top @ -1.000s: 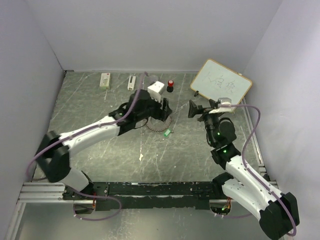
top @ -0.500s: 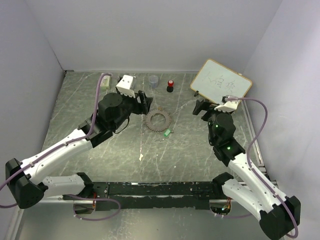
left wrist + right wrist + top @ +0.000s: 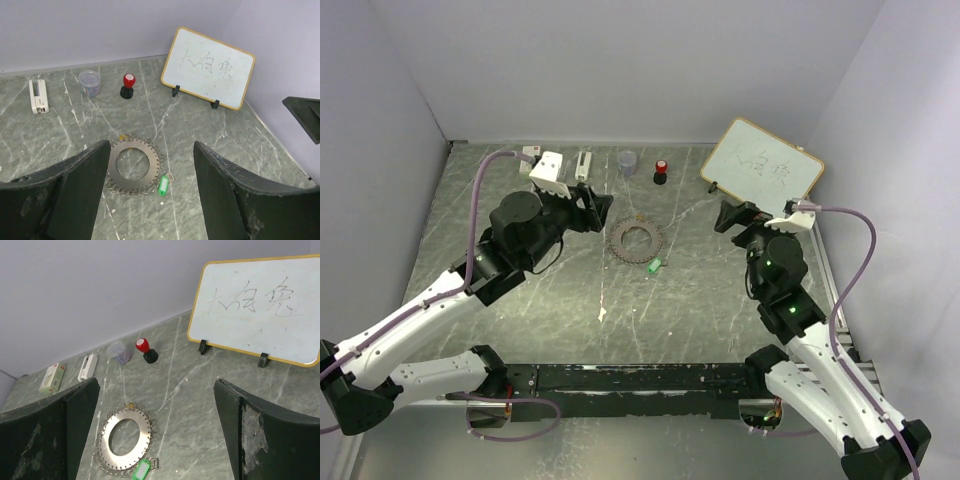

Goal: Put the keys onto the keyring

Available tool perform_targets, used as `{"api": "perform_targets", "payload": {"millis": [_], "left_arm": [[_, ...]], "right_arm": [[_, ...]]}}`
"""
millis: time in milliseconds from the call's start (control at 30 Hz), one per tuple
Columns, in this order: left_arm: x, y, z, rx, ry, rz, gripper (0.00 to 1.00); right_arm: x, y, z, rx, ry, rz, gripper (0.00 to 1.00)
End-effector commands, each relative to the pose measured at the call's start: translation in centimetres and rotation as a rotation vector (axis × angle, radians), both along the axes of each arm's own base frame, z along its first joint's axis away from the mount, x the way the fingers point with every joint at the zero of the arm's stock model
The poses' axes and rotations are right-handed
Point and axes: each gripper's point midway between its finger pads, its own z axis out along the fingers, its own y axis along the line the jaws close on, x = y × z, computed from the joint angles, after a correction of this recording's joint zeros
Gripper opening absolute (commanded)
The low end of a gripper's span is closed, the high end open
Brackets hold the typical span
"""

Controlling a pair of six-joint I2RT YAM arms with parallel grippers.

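Observation:
The keyring (image 3: pixel 623 240) lies flat mid-table; it also shows in the left wrist view (image 3: pixel 132 185) and the right wrist view (image 3: pixel 145 435). The green key (image 3: pixel 654 265) lies against its near right rim (image 3: pixel 162 184) (image 3: pixel 141 471); I cannot tell whether it is hooked on. The yellow-orange key (image 3: pixel 123 137) sits at the ring's far rim (image 3: pixel 130 405), mostly hidden. My left gripper (image 3: pixel 600 205) (image 3: pixel 151 147) is open and empty, above and left of the ring. My right gripper (image 3: pixel 728 217) (image 3: pixel 156 382) is open and empty, to the ring's right.
A whiteboard (image 3: pixel 762 165) stands at the back right. A red-capped black knob (image 3: pixel 661 171), a small grey cup (image 3: pixel 627 161), a white stapler-like piece (image 3: pixel 583 163) and a small box (image 3: pixel 528 152) line the back edge. Walls close in on three sides.
My left arm has pulled back to the left, off the keyring, which now lies uncovered. My right gripper has drawn back a little to the right.

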Motion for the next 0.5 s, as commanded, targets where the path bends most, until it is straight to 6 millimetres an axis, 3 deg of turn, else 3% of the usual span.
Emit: {"api": "perform_targets", "payload": {"millis": [0,200,467], "left_arm": [[-0.3,0.2,-0.7,0.006,0.025,0.001,0.78],[-0.6,0.5,-1.3,0.015,0.037,0.003,0.78],[-1.0,1.4,-0.1,-0.005,0.018,0.019,0.77]], "right_arm": [[0.5,0.4,0.2,0.035,-0.004,0.004,1.0],[1.6,1.4,-0.3,0.033,-0.013,0.031,1.0],[2.2,2.2,-1.1,-0.018,0.025,0.067,1.0]]}}
